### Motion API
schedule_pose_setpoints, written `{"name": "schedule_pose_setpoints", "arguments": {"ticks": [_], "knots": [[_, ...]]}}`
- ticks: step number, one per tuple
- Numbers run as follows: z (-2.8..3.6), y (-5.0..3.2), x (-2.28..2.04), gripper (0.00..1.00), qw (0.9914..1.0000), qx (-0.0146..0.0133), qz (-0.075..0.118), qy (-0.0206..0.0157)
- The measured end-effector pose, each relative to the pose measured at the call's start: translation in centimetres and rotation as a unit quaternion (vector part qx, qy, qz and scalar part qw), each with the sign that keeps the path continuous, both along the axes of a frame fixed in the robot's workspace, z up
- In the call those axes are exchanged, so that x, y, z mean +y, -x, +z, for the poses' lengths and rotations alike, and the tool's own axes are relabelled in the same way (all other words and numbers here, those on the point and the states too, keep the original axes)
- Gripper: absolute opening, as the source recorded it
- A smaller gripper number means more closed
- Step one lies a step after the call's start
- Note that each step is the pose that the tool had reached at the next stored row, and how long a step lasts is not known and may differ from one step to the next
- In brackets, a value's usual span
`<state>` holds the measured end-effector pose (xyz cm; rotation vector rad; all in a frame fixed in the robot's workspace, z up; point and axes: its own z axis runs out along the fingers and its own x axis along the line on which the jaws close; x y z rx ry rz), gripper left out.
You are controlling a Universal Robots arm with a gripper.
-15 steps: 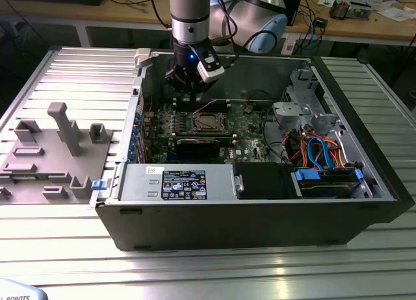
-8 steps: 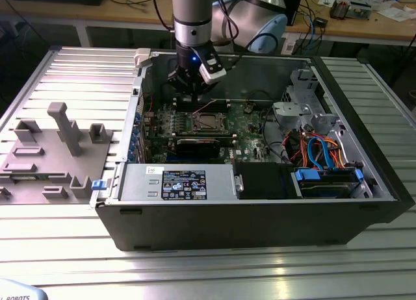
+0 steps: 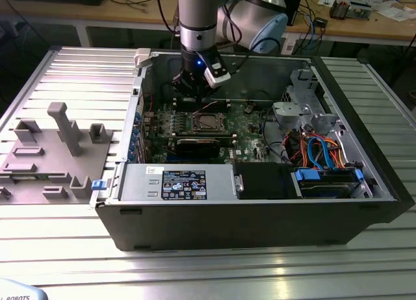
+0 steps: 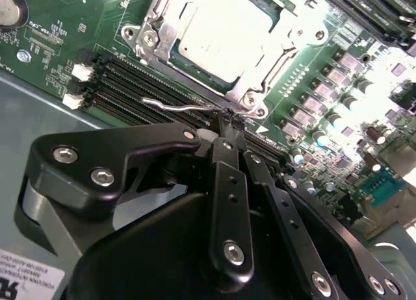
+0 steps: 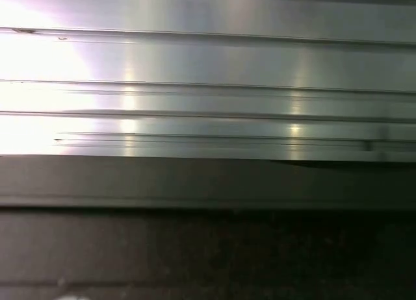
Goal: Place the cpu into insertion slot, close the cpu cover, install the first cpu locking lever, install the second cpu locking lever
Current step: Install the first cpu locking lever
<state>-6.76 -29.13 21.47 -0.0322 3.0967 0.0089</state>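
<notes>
The arm is being held nearly vertical over the open computer case (image 3: 364, 183), which is lying on its side on a ribbed metal surface (image 3: 78, 66). The gripper (image 3: 190, 86) is pointing straight down, low inside the case, just behind the insertion slot (image 3: 208, 123) as seen in the exterior view.

In the second wrist view the gripper (image 4: 229, 118) is seen with its black fingers (image 4: 229, 176) brought together, their tips being pressed around a thin silvery locking lever (image 4: 172, 107). This wire lever is being held at the edge of the insertion slot (image 4: 146, 37), and its long axis is running along the slot's side, parallel to the black memory slots (image 4: 130, 86) just beside it.

The cpu (image 4: 224, 40) is lying flat inside the slot, its silvery top face turned upward and showing through the window of the cpu cover (image 4: 169, 34), which is lying closed over it. The socket is set squarely in the green motherboard (image 4: 52, 27).

In the exterior view a grey fixture (image 3: 58, 144) with upright blocks is standing on the surface at the exterior view's left of the case. In the first wrist view the ribbed metal surface (image 5: 208, 66) is being shown above a dark edge.
</notes>
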Motion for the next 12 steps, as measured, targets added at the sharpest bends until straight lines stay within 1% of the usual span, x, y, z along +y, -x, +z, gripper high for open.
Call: {"name": "schedule_pose_setpoints", "arguments": {"ticks": [4,6,12], "knots": [[-0.36,-0.58,0.00,0.11,1.00000,0.0015,0.000,0.0004],[-0.66,-1.12,0.00,0.11,1.00000,0.0029,0.000,0.0005],[-1.21,-2.19,0.01,0.11,0.99998,0.0057,0.000,0.0005]]}}
